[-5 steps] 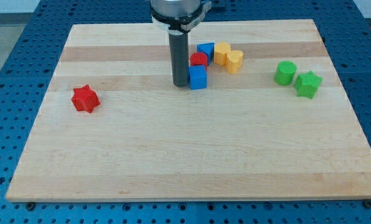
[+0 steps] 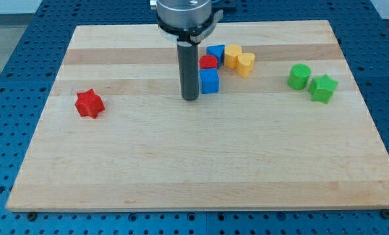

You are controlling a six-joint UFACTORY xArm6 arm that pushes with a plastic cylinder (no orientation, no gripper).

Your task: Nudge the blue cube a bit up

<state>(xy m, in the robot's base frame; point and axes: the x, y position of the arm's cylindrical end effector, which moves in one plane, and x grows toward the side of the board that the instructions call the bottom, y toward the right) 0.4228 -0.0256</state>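
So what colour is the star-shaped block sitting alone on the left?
Red; the red star block shows clearly in the camera view.

No readable text, label or number shows anywhere.

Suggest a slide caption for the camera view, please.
My tip rests just left of the blue cube, below the clustered blocks.
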